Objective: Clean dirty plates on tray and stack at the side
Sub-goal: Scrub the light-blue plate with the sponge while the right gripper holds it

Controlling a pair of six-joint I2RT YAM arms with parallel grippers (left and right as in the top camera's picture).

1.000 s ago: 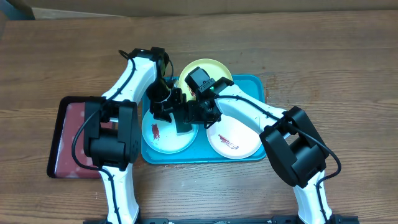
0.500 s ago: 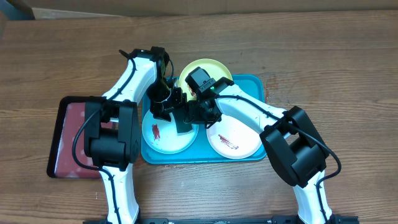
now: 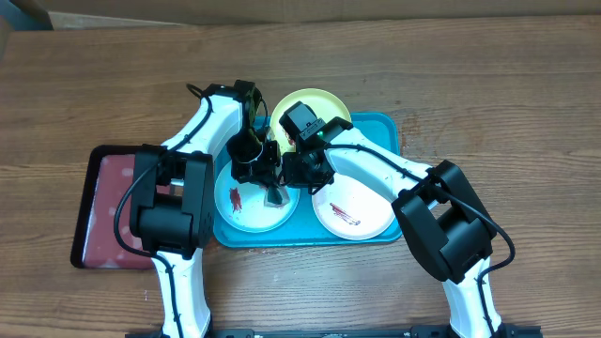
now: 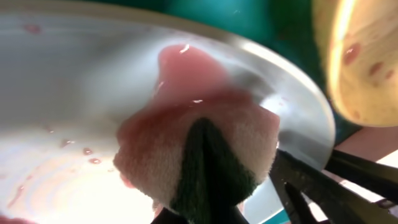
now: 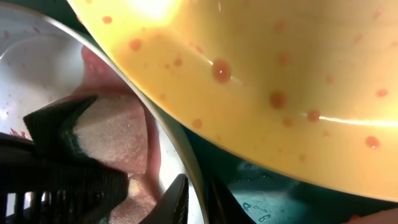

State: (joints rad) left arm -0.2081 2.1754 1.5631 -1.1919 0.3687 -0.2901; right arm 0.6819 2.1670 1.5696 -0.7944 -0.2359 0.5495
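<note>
Three plates sit on the blue tray (image 3: 387,130): yellow-green (image 3: 302,105) at the back, light blue (image 3: 246,202) front left, white (image 3: 355,214) front right, the last two with red-brown smears. My left gripper (image 3: 273,192) is shut on a sponge (image 4: 205,155) with a green scrub side and a pink-stained face, pressed onto the light blue plate (image 4: 74,93). My right gripper (image 5: 196,199) is shut on that plate's rim (image 5: 184,163), one finger inside and one outside. The yellow-green plate (image 5: 280,74), dotted with reddish drops, overlaps just above it.
A black tray with a dark red inside (image 3: 108,202) lies left of the blue tray on the wooden table (image 3: 507,94). Both arms crowd together over the blue tray's left half. The right fingers (image 4: 323,180) show beside the sponge in the left wrist view.
My left gripper went from open to shut on the sponge and lowered slightly over the light blue plate. The right arm has kept its hold on the rim.
</note>
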